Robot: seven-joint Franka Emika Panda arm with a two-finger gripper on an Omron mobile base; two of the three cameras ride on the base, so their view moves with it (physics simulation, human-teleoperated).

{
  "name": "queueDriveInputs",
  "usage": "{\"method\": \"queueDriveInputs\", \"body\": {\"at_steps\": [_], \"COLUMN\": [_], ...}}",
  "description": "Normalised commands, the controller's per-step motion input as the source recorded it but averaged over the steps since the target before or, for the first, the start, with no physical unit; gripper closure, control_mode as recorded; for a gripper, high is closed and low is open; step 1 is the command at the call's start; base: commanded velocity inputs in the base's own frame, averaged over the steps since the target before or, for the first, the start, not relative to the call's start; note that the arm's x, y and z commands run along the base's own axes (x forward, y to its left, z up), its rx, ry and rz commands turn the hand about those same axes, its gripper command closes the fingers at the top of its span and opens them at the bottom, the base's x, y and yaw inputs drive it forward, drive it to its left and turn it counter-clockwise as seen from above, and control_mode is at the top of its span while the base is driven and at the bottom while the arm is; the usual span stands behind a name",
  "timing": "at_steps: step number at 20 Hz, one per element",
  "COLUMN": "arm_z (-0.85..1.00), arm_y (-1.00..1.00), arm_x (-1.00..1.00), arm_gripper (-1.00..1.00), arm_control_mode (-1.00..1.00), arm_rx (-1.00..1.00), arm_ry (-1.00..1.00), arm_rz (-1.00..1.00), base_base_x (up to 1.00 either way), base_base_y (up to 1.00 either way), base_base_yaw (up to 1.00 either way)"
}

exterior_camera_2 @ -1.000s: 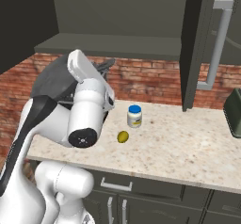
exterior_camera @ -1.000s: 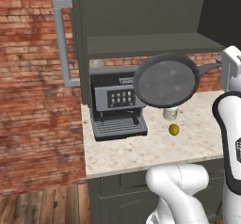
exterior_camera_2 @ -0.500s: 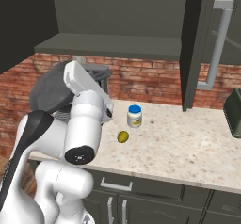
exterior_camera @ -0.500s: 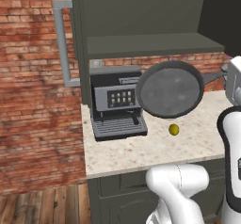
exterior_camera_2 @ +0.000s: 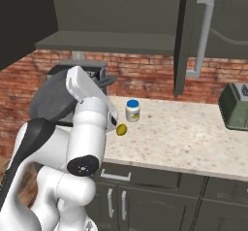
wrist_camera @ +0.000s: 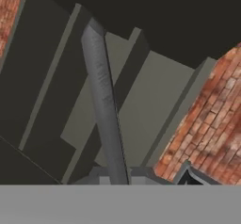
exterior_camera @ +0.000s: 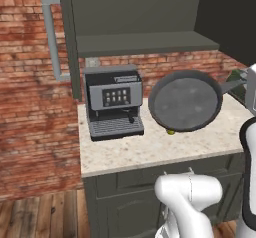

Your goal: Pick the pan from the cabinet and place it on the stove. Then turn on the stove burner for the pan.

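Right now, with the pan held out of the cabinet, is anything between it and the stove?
Can't judge the whole path: the stove is outside these views. The pan hangs tilted in the air in front of the counter, clear of the coffee machine to its left. Beyond it lie a small yellow-green fruit and a blue-lidded jar; stay high passing them.

The arm [exterior_camera_2: 89, 128] is glossy white in rounded segments, with dark grey joints and a black round cap.
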Motion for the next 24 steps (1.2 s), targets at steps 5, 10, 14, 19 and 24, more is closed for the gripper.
{"method": "queueDriveInputs", "body": {"at_steps": [5,10,14,19,24], "arm_z": [0.0,0.0,0.0,0.0,0.0], "arm_y": [0.0,0.0,0.0,0.0,0.0], "arm_x": [0.0,0.0,0.0,0.0,0.0], "arm_gripper": [1.0,1.0,1.0,1.0,1.0], "arm_control_mode": [1.0,1.0,1.0,1.0,1.0], "arm_rx": [0.0,0.0,0.0,0.0,0.0], "arm_ry": [0.0,0.0,0.0,0.0,0.0], "arm_rz": [0.0,0.0,0.0,0.0,0.0], "base_base_x": [-0.74,-0.68,-0.54,-0.31,-0.04], "base_base_y": [-0.33,-0.43,-0.44,-0.58,-0.82], "base_base_yaw": [-0.08,-0.07,-0.06,-0.04,-0.02]}}
